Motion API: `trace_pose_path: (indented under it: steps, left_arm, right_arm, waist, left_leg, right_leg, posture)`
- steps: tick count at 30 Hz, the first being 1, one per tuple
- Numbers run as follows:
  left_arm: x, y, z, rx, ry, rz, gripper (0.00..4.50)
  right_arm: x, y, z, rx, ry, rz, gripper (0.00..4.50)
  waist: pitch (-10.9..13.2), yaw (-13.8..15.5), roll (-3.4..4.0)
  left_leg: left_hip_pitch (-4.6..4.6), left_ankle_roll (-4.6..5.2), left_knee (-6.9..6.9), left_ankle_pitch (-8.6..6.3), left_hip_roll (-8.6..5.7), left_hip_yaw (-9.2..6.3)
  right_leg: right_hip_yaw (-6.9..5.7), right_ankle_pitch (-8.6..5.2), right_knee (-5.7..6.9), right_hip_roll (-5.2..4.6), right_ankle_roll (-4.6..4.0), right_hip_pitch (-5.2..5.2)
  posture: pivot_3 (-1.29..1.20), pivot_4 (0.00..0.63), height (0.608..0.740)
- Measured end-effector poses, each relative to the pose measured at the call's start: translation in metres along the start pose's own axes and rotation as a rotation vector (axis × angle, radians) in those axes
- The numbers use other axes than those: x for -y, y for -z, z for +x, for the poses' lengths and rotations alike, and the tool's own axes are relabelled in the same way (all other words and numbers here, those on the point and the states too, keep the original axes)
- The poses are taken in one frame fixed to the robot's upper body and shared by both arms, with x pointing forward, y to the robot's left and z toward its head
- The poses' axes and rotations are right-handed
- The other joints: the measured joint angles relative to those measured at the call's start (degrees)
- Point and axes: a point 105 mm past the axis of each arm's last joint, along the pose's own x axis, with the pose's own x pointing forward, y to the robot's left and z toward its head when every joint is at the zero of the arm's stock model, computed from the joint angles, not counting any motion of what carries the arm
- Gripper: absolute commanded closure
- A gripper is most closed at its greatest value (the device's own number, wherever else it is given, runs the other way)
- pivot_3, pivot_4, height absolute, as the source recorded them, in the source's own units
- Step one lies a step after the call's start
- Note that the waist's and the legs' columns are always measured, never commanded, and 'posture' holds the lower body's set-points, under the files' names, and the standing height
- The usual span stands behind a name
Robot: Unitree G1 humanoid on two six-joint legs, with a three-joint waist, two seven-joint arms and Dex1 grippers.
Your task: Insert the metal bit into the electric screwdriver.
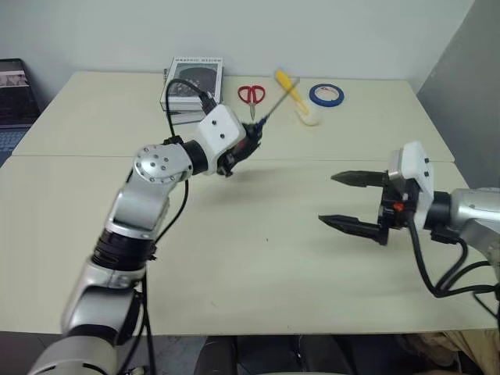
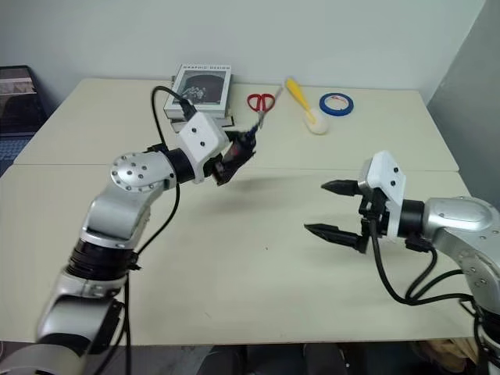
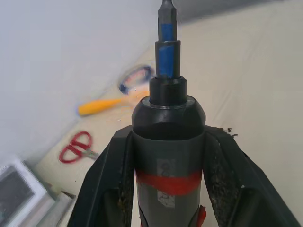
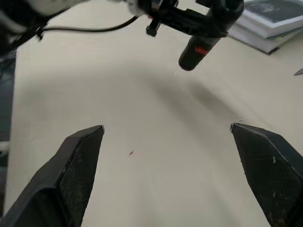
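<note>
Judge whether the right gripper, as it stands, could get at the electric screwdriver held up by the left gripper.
Probably yes: the right gripper is open and empty, with only bare table between it and the electric screwdriver clamped in the left gripper.

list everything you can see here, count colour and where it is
table: 1, cream, under everything
books: a small stack, grey and white covers, far side of the table, left of the scissors
scissors: 1, red handles, far side, middle
yellow-handled item: 1, yellow, far side, right of the scissors, lying over a pale object
tape roll: 1, blue, far side, furthest right
electric screwdriver: 1, dark grey with a red band and bluish tip, held above the table
metal bit: 1, grey, sticking out of the screwdriver's tip
left tool: 1, black fingers, shut on the screwdriver
right tool: 1, black fingers, open, empty, over the right side of the table
</note>
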Motion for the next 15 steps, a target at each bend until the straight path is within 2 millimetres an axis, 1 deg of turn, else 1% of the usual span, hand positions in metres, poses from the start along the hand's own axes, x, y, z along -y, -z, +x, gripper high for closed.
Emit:
trace_pose_path:
  steps: [2, 4, 6, 8, 12, 15]
  left_arm:
    - [0.006, 0.013, 0.002, -0.069, 0.098, 0.012, 2.86]
    - [0.012, 0.022, 0.007, -0.128, 0.204, 0.057, 2.86]
    - [0.014, 0.021, 0.011, -0.155, 0.274, 0.118, 2.86]
    - [0.016, 0.026, 0.019, -0.185, 0.34, 0.162, 2.86]
    - [0.034, 0.034, 0.037, -0.235, 0.495, 0.241, 2.86]
    - [0.041, 0.041, 0.041, -0.26, 0.554, 0.263, 2.86]
  right_arm:
    - [-0.001, 0.001, -0.006, -0.022, -0.002, -0.006, 0.0]
    - [-0.003, 0.003, -0.012, -0.042, 0.004, -0.008, 0.0]
    - [-0.002, -0.001, -0.017, -0.041, 0.02, -0.028, 0.0]
    - [0.0, -0.002, -0.021, -0.055, 0.04, -0.051, 0.0]
    - [0.002, -0.002, -0.024, -0.064, 0.064, -0.061, 0.0]
    - [0.002, -0.002, -0.024, -0.064, 0.065, -0.065, 0.0]
  waist:
    - [0.0, 0.11, -0.01]
    - [0.01, 0.3, -0.02]
    - [0.01, 0.51, -0.02]
    - [0.01, 0.66, -0.03]
    - [0.01, 0.62, -0.02]
    - [0.01, 0.3, -0.02]
  left_leg:
    - [-0.04, 0.0, 0.03, 0.0, 0.0, 0.0]
    - [-0.08, 0.0, 0.06, 0.0, 0.0, -0.02]
    - [-0.08, 0.0, 0.09, 0.0, 0.0, 0.0]
    - [-0.06, 0.0, 0.12, 0.0, -0.01, 0.0]
    - [-0.02, 0.0, 0.13, 0.0, -0.01, 0.02]
    - [0.01, 0.01, 0.11, 0.0, -0.01, 0.03]
  right_leg:
    - [-0.01, 0.0, 0.0, -0.01, 0.0, 0.0]
    - [-0.04, 0.0, 0.01, -0.01, 0.0, -0.02]
    - [-0.03, 0.01, 0.01, -0.02, 0.01, -0.02]
    - [-0.04, 0.01, 0.04, -0.03, 0.02, 0.0]
    - [-0.01, 0.01, 0.09, -0.02, 0.02, 0.0]
    - [0.02, 0.01, 0.14, -0.01, 0.01, 0.0]
  posture:
    - [0.0, 0.15, 0.74]
    - [0.0, 0.15, 0.74]
    - [0.0, 0.15, 0.74]
    - [0.0, 0.15, 0.74]
    - [0.0, 0.15, 0.74]
    - [0.0, 0.15, 0.74]
